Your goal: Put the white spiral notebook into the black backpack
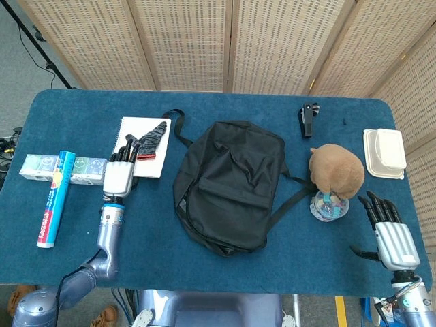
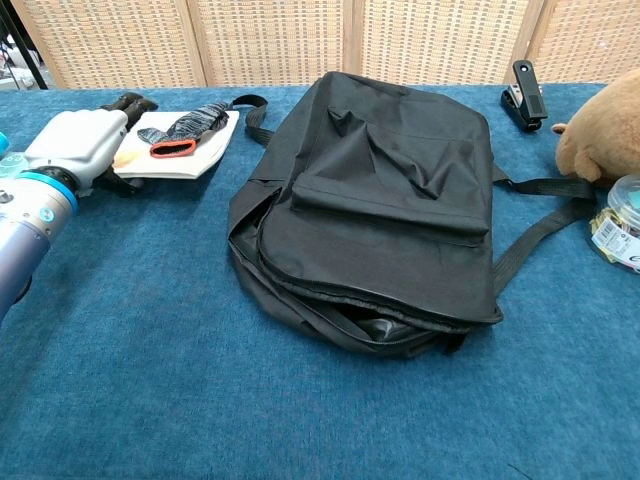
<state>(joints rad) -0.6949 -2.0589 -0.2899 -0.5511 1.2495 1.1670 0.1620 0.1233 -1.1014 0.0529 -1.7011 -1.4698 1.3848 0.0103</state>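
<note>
While a grey glove is lying on the white spiral notebook, the left hand is gripping its edge; the right hand is hanging spread and empty beside the plush toy.

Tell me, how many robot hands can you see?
2. The left hand rests on the notebook, left of the backpack. The right hand hovers open at the table's near right corner, below the plush toy.

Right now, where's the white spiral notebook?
In the head view, the white spiral notebook lies left of the black backpack, a grey glove on it and the left hand at its near-left corner.
</note>
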